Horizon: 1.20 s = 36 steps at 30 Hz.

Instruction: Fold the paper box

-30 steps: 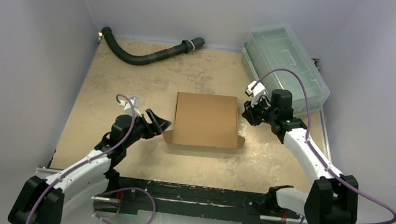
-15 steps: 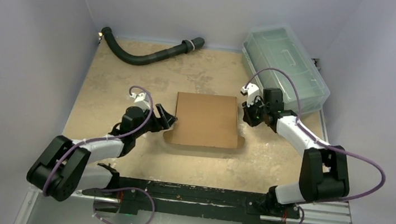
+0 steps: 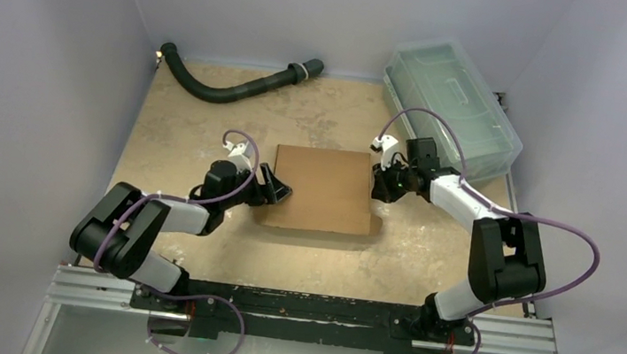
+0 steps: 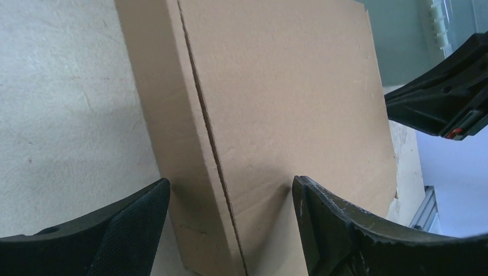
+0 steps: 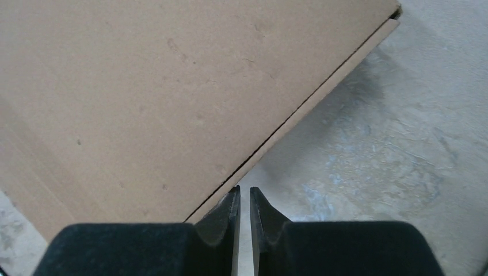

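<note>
Both arms just closed in on our flat brown corrugated cardboard box (image 3: 322, 187), mid-tabletop (image 3: 209, 121). Now the left gripper (image 4: 230, 184) gapes around its left edge, and the right gripper (image 5: 244, 192) has pinched nearly shut beside the right edge, empty. We reckon the fold's about to start.

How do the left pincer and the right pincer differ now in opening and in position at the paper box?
The left pincer stands wide open; the right pincer is almost shut, with only a thin gap. The left pincer straddles the left edge of the paper box; the right pincer touches the right edge and holds nothing. Both sit low at the box's sides.
</note>
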Each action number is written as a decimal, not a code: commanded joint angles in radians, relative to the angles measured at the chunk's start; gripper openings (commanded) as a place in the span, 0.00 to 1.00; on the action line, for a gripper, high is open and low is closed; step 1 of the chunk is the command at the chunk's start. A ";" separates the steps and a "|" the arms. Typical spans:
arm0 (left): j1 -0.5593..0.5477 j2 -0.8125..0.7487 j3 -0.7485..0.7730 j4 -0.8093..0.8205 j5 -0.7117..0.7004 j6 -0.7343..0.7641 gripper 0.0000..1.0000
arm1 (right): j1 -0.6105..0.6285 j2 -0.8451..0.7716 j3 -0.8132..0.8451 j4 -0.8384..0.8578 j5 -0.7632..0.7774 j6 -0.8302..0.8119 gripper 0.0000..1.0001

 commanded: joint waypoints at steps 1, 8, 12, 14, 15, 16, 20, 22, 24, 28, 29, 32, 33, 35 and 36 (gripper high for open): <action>0.007 0.020 0.024 0.101 0.090 -0.002 0.76 | 0.003 -0.017 0.043 -0.020 -0.114 0.032 0.13; 0.007 -0.056 0.038 0.048 0.137 -0.078 0.66 | 0.001 -0.044 0.047 -0.019 -0.184 0.029 0.13; 0.007 -0.128 0.046 0.014 0.158 -0.133 0.65 | 0.002 -0.057 0.055 -0.031 -0.219 0.024 0.13; 0.008 -0.162 0.055 -0.024 0.167 -0.148 0.66 | 0.002 -0.067 0.055 -0.035 -0.232 0.022 0.14; 0.007 -0.179 0.061 -0.051 0.164 -0.157 0.66 | 0.002 -0.073 0.056 -0.035 -0.238 0.021 0.14; 0.007 -0.197 0.064 -0.079 0.162 -0.164 0.66 | 0.002 -0.080 0.055 -0.035 -0.240 0.021 0.14; 0.007 -0.266 0.063 -0.143 0.156 -0.183 0.67 | 0.000 -0.105 0.055 -0.035 -0.242 0.020 0.15; 0.007 -0.293 0.054 -0.158 0.148 -0.193 0.68 | 0.000 -0.106 0.056 -0.040 -0.242 0.011 0.16; 0.007 -0.310 0.039 -0.160 0.139 -0.220 0.68 | 0.000 -0.103 0.060 -0.051 -0.236 0.000 0.17; 0.007 -0.325 0.004 -0.129 0.132 -0.295 0.68 | 0.000 -0.101 0.064 -0.064 -0.214 -0.016 0.20; 0.007 -0.330 -0.009 -0.115 0.127 -0.314 0.68 | 0.000 -0.101 0.065 -0.065 -0.208 -0.018 0.21; 0.007 -0.342 -0.042 -0.106 0.102 -0.342 0.67 | 0.000 -0.105 0.067 -0.071 -0.192 -0.028 0.25; 0.007 -0.344 -0.049 -0.113 0.092 -0.343 0.66 | 0.000 -0.106 0.068 -0.073 -0.186 -0.032 0.26; 0.007 -0.344 -0.059 -0.129 0.073 -0.340 0.63 | 0.000 -0.108 0.071 -0.080 -0.179 -0.037 0.26; 0.007 -0.343 -0.063 -0.131 0.066 -0.338 0.59 | -0.001 -0.111 0.071 -0.084 -0.172 -0.041 0.26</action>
